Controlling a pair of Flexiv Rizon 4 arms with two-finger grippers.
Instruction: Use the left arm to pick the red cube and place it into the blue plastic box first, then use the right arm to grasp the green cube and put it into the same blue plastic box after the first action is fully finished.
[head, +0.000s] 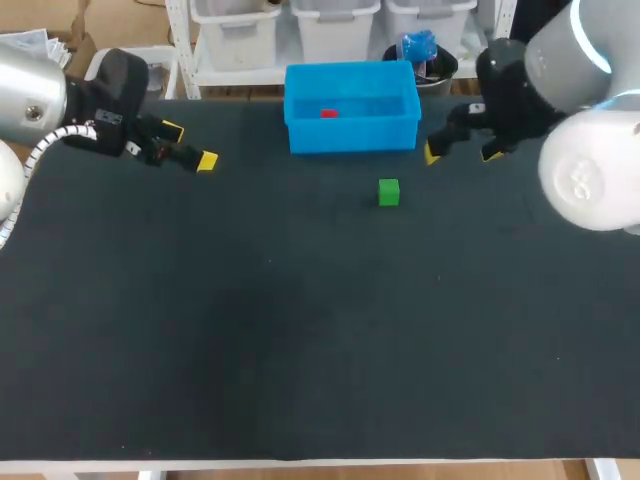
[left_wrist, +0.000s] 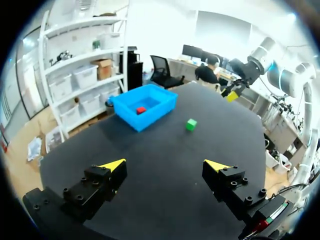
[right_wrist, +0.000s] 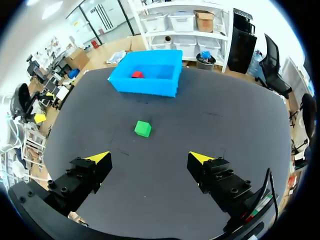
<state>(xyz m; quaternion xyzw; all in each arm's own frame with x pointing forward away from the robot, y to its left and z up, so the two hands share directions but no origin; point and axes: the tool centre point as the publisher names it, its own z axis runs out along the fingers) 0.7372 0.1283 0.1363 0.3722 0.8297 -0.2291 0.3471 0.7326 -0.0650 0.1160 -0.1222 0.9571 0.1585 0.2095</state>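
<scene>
The red cube (head: 328, 113) lies inside the blue plastic box (head: 350, 136), whose long axis runs along the table's (head: 250, 330) far edge, the green cube (head: 389, 192) sits near its front wall, and the left gripper (head: 190, 146) and right gripper (head: 462, 152) hang above the table with all 4 fingers spread, empty.

The left arm (head: 35, 100) comes in at the upper left of the frame and angles toward the right. The left gripper (head: 190, 146) sits low at its end, its two yellow-tipped fingers spread wide apart and empty. The right arm (head: 585, 160) enters from the upper right edge, and the right gripper (head: 460, 150), just right of the upper middle, points leftward with its fingers spread equally wide and empty.
</scene>
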